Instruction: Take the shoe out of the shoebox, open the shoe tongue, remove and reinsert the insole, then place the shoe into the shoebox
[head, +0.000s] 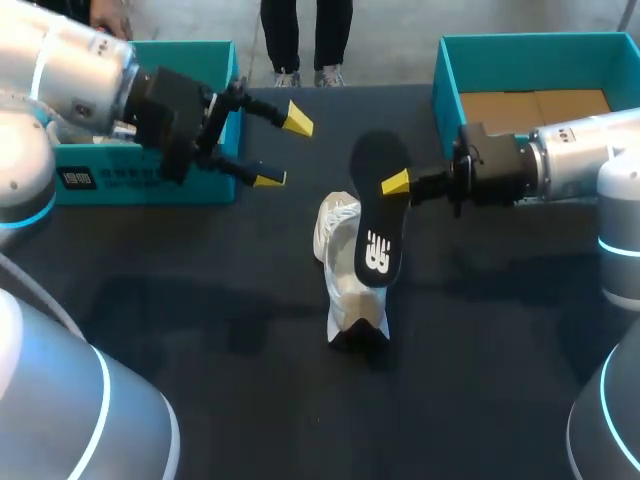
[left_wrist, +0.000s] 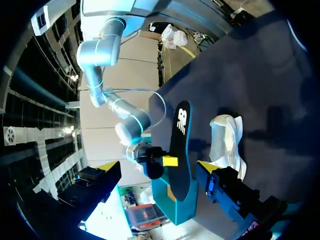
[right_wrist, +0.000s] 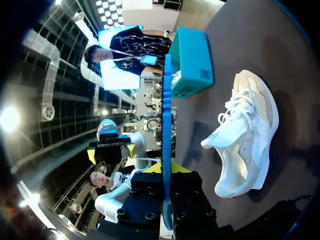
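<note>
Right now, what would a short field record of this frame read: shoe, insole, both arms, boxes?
shoe: white, on the table, outside both shoeboxes
insole: black, out of the shoe
right gripper: jaws shut on the insole
left gripper: jaws open, empty, beside the left shoebox
right shoebox: open, cardboard inside

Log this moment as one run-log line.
stage: insole out of shoe | right tool: shut on insole, near shoe | left tool: open, empty, by left shoebox | shoe: on table
</note>
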